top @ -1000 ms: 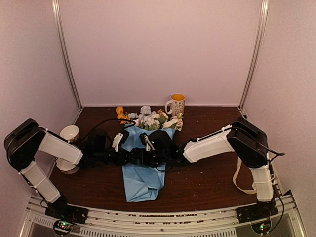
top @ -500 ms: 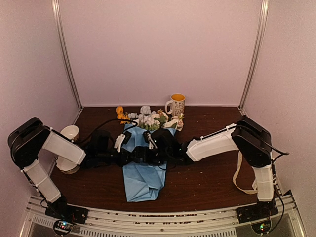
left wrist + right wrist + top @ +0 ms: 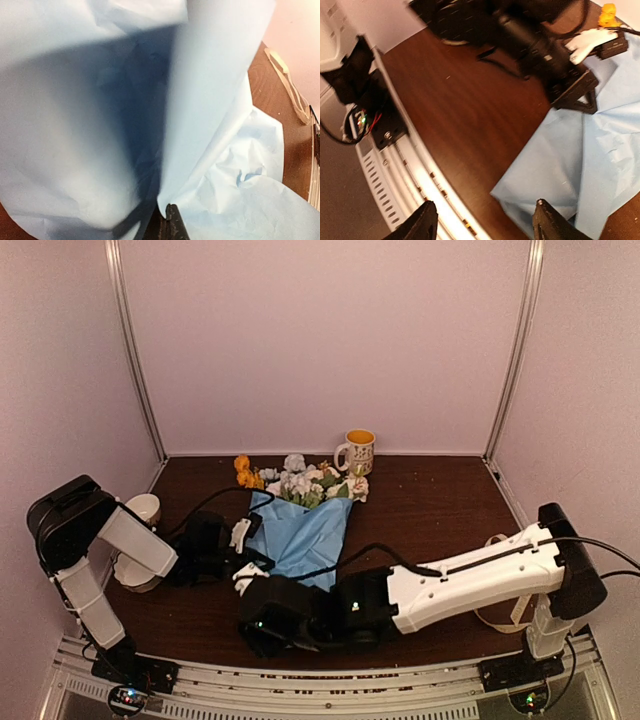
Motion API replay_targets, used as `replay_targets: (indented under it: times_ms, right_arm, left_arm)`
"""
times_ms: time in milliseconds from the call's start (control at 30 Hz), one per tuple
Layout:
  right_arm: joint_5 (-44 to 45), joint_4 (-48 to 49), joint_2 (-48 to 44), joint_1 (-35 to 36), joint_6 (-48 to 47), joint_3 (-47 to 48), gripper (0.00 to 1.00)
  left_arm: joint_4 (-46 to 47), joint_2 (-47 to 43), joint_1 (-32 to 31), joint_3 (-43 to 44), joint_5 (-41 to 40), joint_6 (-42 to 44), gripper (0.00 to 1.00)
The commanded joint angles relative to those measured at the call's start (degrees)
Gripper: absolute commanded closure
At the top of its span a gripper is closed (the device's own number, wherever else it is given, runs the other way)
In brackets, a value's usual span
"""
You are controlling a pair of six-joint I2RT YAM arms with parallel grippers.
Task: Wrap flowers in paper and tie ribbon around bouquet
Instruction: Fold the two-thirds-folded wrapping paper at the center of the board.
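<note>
Right arm (image 3: 480, 580) swung to table's (image 3: 455, 100) near edge | right gripper (image 3: 485, 227) spread, empty | left gripper (image 3: 172, 222) pinched paper (image 3: 215, 100) edge

1. The right arm (image 3: 470, 585) lies low across the near strip of the table (image 3: 430, 505), from the right side to past the middle, and it bars the way in from the front.
2. The right gripper (image 3: 485, 227) hangs with its jaws apart over bare wood, between the front rail (image 3: 415, 165) and the near corner of the paper (image 3: 305, 535).
3. The left arm (image 3: 140, 545) closes the left side of the paper. A pale cup (image 3: 142, 508) stands just beside it.
4. The lifted paper rises like a wall directly in front of the left gripper (image 3: 170, 226).
5. At the back, the flowers (image 3: 305, 480) and the mug (image 3: 358, 451) stand just beside each other.
6. To the right of the mug, the wood is bare up to the wall.
7. The ribbon (image 3: 283, 70) lies at the right edge.
</note>
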Motion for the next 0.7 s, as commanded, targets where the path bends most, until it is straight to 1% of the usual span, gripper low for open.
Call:
replay_targets:
  times_ms: [0,133,300,400,500,567,667]
  right_arm:
    - [4.52,-8.77,4.64,3.00,-6.03,4.40,0.39]
    - [5.54,-9.09,6.58,1.77,-5.01,4.60,0.45]
    - [7.10,-8.93,8.96,-1.21,-6.37,6.83,0.55]
    - [8.25,-8.76,11.07,-1.48,-8.62,7.91,0.64]
    - [8.99,-12.91,14.41,-1.48,-9.77,10.53,0.77]
    - [8.64,-14.60,15.34,-0.96,-10.60,10.53,0.84]
    - [9.45,-15.25,15.58,0.61,-12.40,10.13,0.89]
  left_arm:
    - [2.56,0.15,0.31,-0.86,0.20,-0.96,1.00]
    - [0.69,-1.74,0.36,-0.93,-0.58,-0.20,1.00]
    - [-2.89,-3.82,0.33,-0.53,-2.48,1.95,1.00]
    - [-3.77,-4.39,0.29,-0.35,-3.03,2.38,1.00]
    - [-5.15,-4.43,0.31,0.63,-3.22,2.83,1.00]
    - [-6.42,-4.71,0.31,1.63,-3.31,3.28,1.00]
    - [-7.32,-4.91,0.31,2.93,-3.63,4.28,1.00]
